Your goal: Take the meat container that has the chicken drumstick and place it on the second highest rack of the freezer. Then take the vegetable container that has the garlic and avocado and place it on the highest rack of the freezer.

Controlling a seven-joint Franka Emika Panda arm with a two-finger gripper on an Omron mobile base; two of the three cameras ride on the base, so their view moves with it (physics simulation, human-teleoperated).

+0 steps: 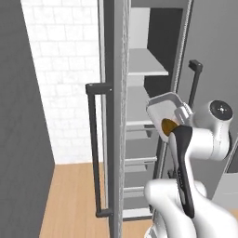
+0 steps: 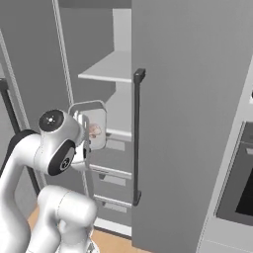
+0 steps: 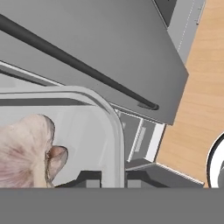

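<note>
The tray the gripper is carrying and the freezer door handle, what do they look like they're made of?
The tray looks like pale grey plastic or thin metal: smooth walls, rounded corners, soft sheen. The render leaves it open which. The freezer door handle looks like matte black coated metal or hard plastic: a slim dark bar with squared ends and hardly any shine.

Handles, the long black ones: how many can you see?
2. One black bar handle on the open door at the left; another on the door at the right. More may be hidden.

Kitchen: open freezer (image 2: 118,69) w/ shelves, oven (image 2: 239,192), wood floor (image 1: 69,195).
</note>
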